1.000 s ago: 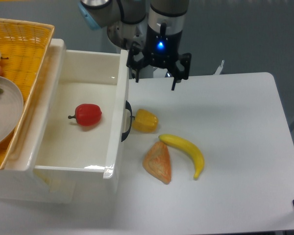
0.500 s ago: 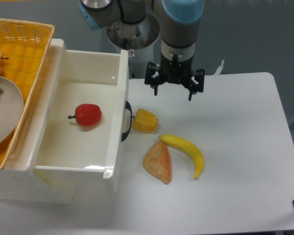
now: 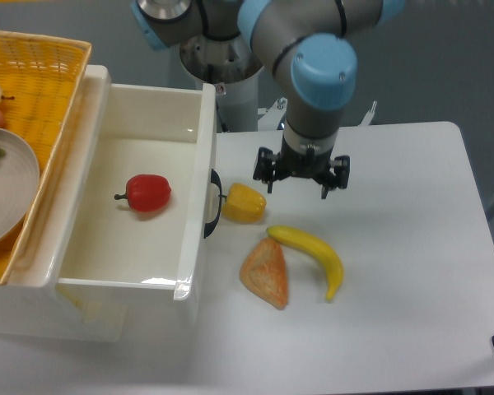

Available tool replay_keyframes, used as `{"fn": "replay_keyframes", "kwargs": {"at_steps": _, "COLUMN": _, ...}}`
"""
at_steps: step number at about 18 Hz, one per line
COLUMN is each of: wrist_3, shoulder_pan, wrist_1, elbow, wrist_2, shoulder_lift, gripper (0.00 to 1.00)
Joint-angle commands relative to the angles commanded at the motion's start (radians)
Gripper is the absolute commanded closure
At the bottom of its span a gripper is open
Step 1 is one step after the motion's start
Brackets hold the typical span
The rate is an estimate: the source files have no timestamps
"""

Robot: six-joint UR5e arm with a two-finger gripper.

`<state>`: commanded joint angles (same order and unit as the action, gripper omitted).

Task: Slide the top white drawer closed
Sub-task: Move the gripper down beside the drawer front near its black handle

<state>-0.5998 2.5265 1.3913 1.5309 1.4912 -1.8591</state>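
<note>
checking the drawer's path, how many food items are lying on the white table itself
3: a yellow pepper against the top white drawer's front by its handle, a banana right of it, and an orange wedge beside the banana.

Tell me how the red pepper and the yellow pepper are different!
The red pepper lies inside the open top white drawer; the yellow pepper lies outside on the table, right by the drawer's black handle. The red pepper shows a dark stem pointing left; a dark stem shows on the yellow pepper too. The gripper hovers close to the yellow one, far from the red one. Both look similar in size.
</note>
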Motion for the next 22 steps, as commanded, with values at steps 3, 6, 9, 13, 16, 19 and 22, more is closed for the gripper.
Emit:
{"fn": "replay_keyframes", "kwargs": {"at_steps": 3, "wrist_3": 0.0, "shoulder_pan": -0.002, "wrist_1": 0.0, "elbow": 0.0, "wrist_2": -0.012, "shoulder_lift": -0.026, "gripper": 0.0}}
{"fn": "replay_keyframes", "kwargs": {"at_steps": 6, "wrist_3": 0.0, "shoulder_pan": -0.002, "wrist_1": -0.002, "elbow": -0.002, "wrist_2": -0.037, "shoulder_lift": -0.052, "gripper": 0.0}}
{"fn": "replay_keyframes", "kwargs": {"at_steps": 9, "wrist_3": -0.002, "shoulder_pan": -0.002, "wrist_1": -0.003, "elbow": -0.005, "wrist_2": -0.035, "shoulder_lift": -0.08, "gripper": 0.0}}
{"fn": "replay_keyframes", "kwargs": {"at_steps": 13, "wrist_3": -0.006, "shoulder_pan": -0.008, "wrist_1": -0.002, "elbow": -0.009, "wrist_2": -0.04, "shoulder_lift": -0.11, "gripper": 0.0}}
{"fn": "replay_keyframes", "kwargs": {"at_steps": 16, "wrist_3": -0.006, "shoulder_pan": -0.021, "wrist_1": -0.002, "elbow": -0.008, "wrist_2": -0.052, "shoulder_lift": -0.114, "gripper": 0.0}}
{"fn": "replay_keyframes", "kwargs": {"at_steps": 19, "wrist_3": -0.006, "shoulder_pan": -0.038, "wrist_1": -0.002, "elbow": 0.005, "wrist_2": -0.08, "shoulder_lift": -0.115, "gripper": 0.0}}
{"fn": "replay_keyframes", "kwargs": {"at_steps": 22, "wrist_3": -0.008, "shoulder_pan": -0.049, "wrist_1": -0.002, "elbow": 0.006, "wrist_2": -0.085, "shoulder_lift": -0.123, "gripper": 0.0}}
